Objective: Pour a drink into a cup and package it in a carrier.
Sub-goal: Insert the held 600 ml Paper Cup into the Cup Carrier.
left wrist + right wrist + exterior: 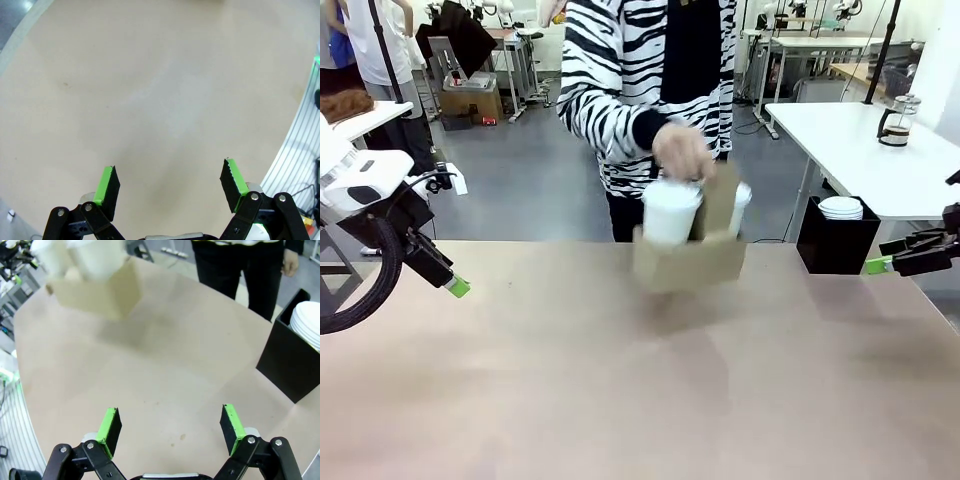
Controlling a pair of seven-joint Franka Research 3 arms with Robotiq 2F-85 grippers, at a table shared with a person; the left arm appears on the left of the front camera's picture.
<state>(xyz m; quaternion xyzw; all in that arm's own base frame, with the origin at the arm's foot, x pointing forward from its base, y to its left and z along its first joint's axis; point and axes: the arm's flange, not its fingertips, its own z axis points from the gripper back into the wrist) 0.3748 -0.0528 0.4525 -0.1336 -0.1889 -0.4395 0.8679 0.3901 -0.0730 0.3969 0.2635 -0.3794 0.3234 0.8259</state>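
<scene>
A person's hand point(681, 150) holds the brown cardboard carrier point(688, 262) by its upright handle tab, lifted above the table's far edge and blurred by motion. White lidded cups point(671, 211) stand in it. In the right wrist view the carrier point(95, 290) and its cups point(100, 257) are at the top left. The glass jug with dark drink point(895, 122) stands on a white table behind. My left gripper point(458, 288) hangs at the left edge, open over bare tabletop point(170, 187). My right gripper point(877, 265) is at the far right, open point(171, 427) and holding nothing.
A black box of white lids point(837, 240) stands at the table's far right corner, close to my right gripper; it is at the right edge point(292, 357) of the right wrist view. The beige tabletop point(640, 380) spreads wide between the arms. The person stands at the far side.
</scene>
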